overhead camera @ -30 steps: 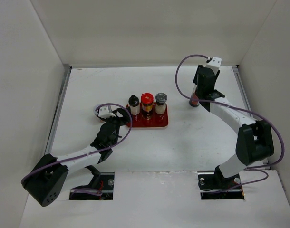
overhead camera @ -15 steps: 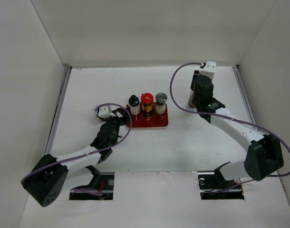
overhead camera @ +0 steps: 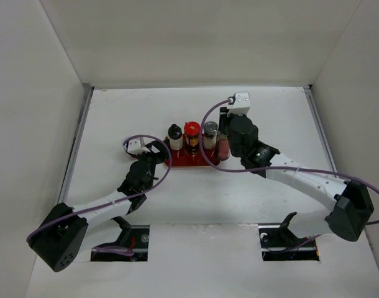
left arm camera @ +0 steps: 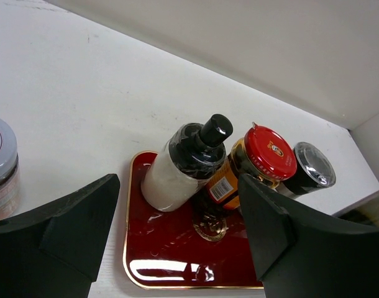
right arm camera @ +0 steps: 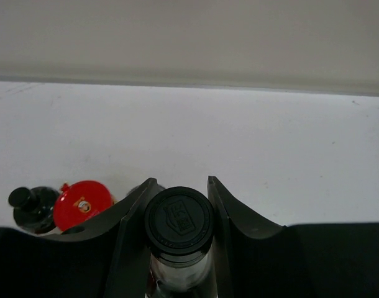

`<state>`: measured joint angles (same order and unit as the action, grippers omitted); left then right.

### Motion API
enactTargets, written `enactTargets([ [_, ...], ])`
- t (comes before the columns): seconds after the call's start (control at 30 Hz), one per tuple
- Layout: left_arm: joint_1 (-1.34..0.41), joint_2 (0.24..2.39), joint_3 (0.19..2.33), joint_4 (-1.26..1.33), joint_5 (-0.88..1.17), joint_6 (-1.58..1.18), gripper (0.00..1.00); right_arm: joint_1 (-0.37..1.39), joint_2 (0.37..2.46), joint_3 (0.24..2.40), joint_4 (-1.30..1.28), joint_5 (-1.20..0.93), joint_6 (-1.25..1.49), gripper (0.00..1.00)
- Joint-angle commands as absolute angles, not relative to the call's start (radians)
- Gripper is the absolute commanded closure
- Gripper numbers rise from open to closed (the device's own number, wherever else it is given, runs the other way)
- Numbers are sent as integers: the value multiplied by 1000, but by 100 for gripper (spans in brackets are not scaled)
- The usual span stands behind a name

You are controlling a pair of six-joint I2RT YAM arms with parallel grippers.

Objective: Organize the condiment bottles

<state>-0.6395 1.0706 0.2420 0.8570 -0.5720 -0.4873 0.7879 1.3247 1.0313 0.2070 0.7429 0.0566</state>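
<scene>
Holding tall clear bottle (right arm camera: 179,220) upright at the red tray's (overhead camera: 196,164) right edge, just beside grey-lidded jar (overhead camera: 210,129).
Right gripper (right arm camera: 179,183) clamps its neck, likely to extend the row; left gripper (left arm camera: 177,186) wide open, empty.

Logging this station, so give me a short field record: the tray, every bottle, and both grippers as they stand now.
tray: red tray, flat on the table
on tray: black-capped white bottle, red-lidded jar, grey-lidded jar, in a row
right gripper: shut on tall clear black-capped bottle, at the tray's right end
left gripper: open, empty, at the tray's left edge
off tray: pale-lidded jar, on the table left of the tray
</scene>
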Motion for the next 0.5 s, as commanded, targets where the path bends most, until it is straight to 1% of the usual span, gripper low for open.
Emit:
enactTargets([
  [0.0,-636,1049,232,894,-574,-499,24,829,1334,1117,319,703,75,75],
  [0.23,-631,1043,229,894,-578,-497,24,880,1430,1170,386,641,97,75],
  [0.47,-616,1040,230,878,-583,-497,24,898,1506,1149,434,627,101,74],
])
